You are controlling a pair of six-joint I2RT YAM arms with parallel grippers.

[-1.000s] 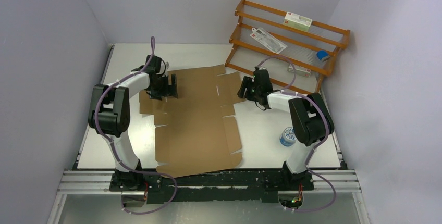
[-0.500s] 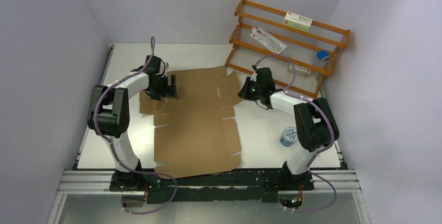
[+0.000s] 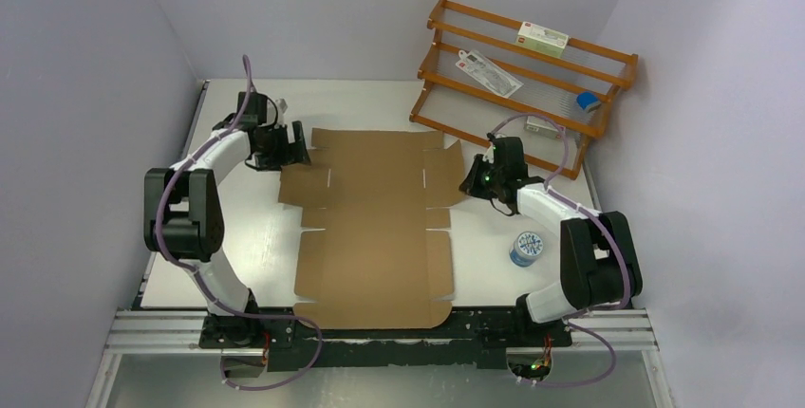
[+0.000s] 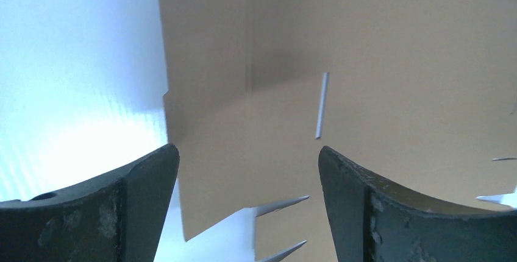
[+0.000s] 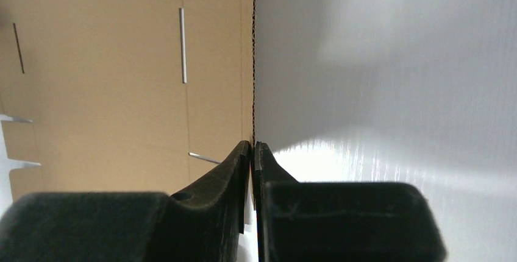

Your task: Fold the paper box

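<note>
White table [image 3: 247, 237] carries everything; paper box [image 3: 375, 218] lies on it as a flat, unfolded sheet in the middle, between the two arms, long axis running from the near edge toward the back, side flaps spread left and right at its far half; wooden rack [image 3: 527, 66] leans against the wall at the back right, its lower left end close to the sheet; left gripper [image 4: 247, 170] sits at the sheet's far-left flap, fingers [image 4: 140, 183] spread wide with the flap showing between them, holding nothing; right gripper [image 5: 253, 146] is at the far-right flap, fingers pinched together on the flap's outer edge; small round tin [image 3: 525, 249] stands right of the sheet, beside the right arm; white carton [image 3: 542, 40] lies on the rack's top shelf.
</note>
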